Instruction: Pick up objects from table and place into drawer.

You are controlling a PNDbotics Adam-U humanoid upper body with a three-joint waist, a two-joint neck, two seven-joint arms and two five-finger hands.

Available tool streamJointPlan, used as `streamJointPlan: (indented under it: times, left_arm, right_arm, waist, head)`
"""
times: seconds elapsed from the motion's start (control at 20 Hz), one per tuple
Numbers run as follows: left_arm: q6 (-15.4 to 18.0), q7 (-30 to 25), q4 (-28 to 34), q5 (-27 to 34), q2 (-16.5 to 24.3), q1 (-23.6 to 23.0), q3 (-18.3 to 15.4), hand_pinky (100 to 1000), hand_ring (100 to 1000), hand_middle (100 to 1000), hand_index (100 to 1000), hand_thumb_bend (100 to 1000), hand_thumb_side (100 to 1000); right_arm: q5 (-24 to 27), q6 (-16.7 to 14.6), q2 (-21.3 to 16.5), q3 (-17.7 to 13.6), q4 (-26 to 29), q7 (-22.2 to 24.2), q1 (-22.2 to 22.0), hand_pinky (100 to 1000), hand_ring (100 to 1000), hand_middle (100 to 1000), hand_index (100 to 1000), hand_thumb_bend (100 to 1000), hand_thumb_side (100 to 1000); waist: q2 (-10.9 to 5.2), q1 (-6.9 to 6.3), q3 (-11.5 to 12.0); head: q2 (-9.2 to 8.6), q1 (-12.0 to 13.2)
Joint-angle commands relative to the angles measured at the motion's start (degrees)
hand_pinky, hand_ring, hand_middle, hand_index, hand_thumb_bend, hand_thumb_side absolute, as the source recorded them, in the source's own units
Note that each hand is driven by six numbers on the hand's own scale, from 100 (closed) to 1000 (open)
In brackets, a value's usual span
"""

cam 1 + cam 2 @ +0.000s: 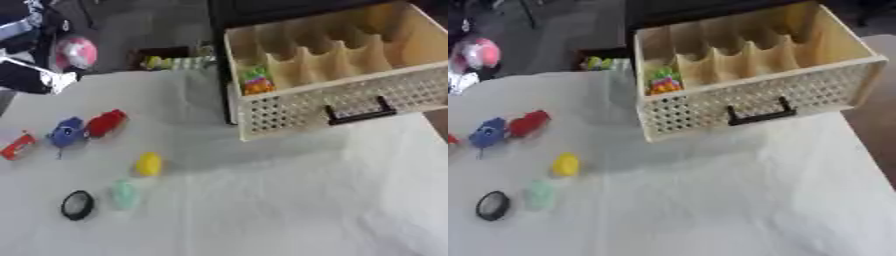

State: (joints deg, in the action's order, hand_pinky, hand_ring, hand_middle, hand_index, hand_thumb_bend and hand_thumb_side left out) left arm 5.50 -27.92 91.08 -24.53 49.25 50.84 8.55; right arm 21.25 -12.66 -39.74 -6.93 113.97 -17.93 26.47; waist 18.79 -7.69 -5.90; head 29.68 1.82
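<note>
We see the wooden drawer [350,95] pulled open over the white table [289,200], a multicoloured item [255,80] lying in its leftmost compartment. On the cloth to the left lie a red object [106,122] touching a blue one [66,132], a yellow piece [149,163], a pale green piece [123,194] and a black ring [77,205] (another small red thing [17,147] sits at the edge). Only the left hand shows, its fingers closed on a pink and white item.

left eye | right eye | both look steeply down from head height | shared: table [289,210], drawer [745,102]
</note>
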Motion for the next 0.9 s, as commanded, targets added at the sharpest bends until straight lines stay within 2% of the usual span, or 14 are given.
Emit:
streamJointPlan:
  times: [0.05,0.5,0.9]
  left_arm:
    - [-1.0,-0.6,1.2,1.4,-0.5,2.8,0.2,100,294,387,486,100,260]
    - [-1.6,-1.6,1.7,2.4,-5.3,8.9,1.8,100,291,385,485,100,268]
    - [-2.4,-1.1,0.5,3.7,-10.9,13.2,3.0,100,281,377,480,100,278]
  right_arm:
    - [0.4,1.0,-1.8,0.2,0.6,-0.2,1.4,524,507,402,683,100,980]
    - [1.2,2.7,-1.3,0.8,0.6,-0.3,2.9,525,507,405,682,100,981]
    - [1.8,3.4,-0.7,1.0,0.6,-0.6,3.8,526,509,409,681,100,980]
  waist:
    - [-1.64,0.35,0.2]
    - [-3.01,-0.07,0.6]
    - [-3.73,-0.41,0.4]
  head:
    - [0.42,-0.5]
    - [0.10,-1.2]
    - [-2.33,-3.2]
